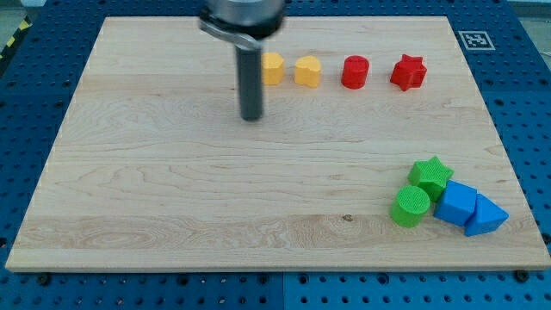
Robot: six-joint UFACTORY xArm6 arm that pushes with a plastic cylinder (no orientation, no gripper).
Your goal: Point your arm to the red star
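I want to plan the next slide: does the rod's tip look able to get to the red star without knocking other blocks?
Probably yes. My tip sits below the row, left of the red star. Bare board runs rightward beneath the yellow blocks and red cylinder, so approaching the star from below looks clear.

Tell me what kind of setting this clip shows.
Likely a robotics lab bench: a wooden board on blue perforated table, a fiducial marker, my tip left of the red star.
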